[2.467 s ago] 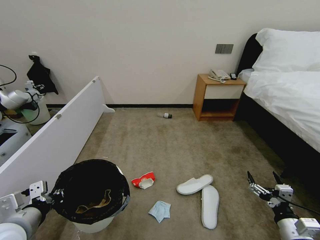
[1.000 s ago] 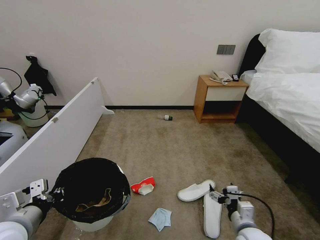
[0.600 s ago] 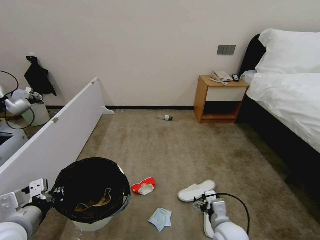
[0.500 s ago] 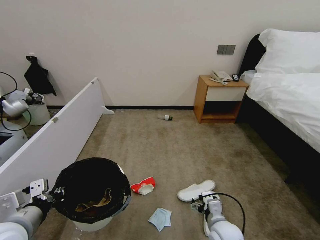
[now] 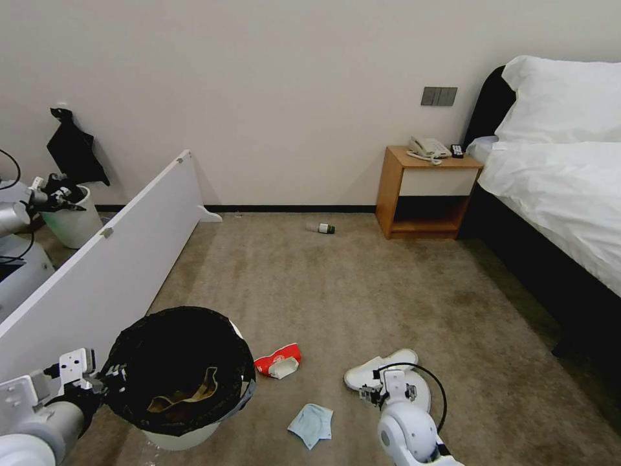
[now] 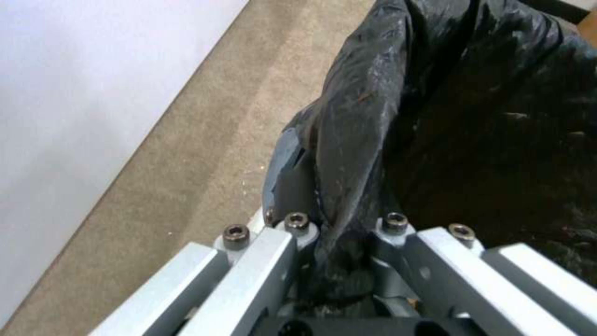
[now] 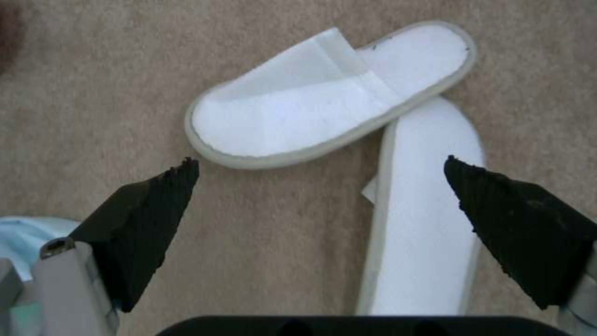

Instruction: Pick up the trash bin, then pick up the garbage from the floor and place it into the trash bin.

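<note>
nearby, left gripper [image 6: 339, 242] pinches trash bin [image 5: 187, 440] rim — right gripper [image 7: 320, 175] spread above slippers [image 7: 311, 109].

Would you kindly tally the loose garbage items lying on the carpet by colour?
White: 3, two slippers and a small bottle
Red-and-white: 1, a packet
Light blue: 1, a face mask
Total: 5
</note>
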Controlling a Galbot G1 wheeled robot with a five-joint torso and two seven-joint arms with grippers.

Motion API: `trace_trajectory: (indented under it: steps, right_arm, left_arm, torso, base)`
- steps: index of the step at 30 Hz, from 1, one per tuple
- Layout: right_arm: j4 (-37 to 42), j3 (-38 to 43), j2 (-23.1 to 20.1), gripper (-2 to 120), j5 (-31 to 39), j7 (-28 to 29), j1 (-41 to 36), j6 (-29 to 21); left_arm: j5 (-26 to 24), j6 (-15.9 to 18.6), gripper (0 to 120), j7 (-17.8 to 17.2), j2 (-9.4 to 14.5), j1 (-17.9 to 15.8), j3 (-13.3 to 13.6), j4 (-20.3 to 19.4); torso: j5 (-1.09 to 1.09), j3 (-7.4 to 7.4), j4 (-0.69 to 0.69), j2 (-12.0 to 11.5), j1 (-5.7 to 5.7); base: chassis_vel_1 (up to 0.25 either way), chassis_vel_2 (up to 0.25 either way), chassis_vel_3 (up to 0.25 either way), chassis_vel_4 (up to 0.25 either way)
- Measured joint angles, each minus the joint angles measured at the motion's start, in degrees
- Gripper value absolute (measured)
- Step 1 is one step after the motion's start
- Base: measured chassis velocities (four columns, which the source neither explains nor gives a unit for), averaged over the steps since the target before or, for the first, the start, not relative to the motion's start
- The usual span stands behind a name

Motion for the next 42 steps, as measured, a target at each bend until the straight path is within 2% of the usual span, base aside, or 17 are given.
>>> trace_trajectory:
  steps: [6, 18, 42]
  right_arm:
    - [-5.14, 0.34, 2.59, 100, -0.22, 0.16, 4.4, 0.0]
    - [-12.05, -0.21, 5.26, 100, -3.06, 0.29, 8.03, 0.2]
    - [-12.85, 0.43, 1.24, 100, -7.9, -1.2, 4.81, 0.32]
  left_arm:
    - [-0.14, 0.0, 4, 0.19, 0.13, 0.27, -0.6, 0.01]
    - [-0.42, 0.0, 4, 0.39, 0.11, 0.3, -1.07, 0.29]
    - [-0.42, 0.0, 4, 0.4, -0.14, 0.54, -1.17, -0.41]
  torso:
    - [0.0, 0.0, 0.0, 0.0, 0.0]
    - [0.0, 0.0, 0.01, 0.0, 0.0]
    - [0.01, -0.01, 0.0, 0.0, 0.0]
  base:
    - [0.0, 0.0, 0.0, 0.0]
    - [0.0, 0.0, 0.0, 0.0]
    - [0.0, 0.0, 0.0, 0.0]
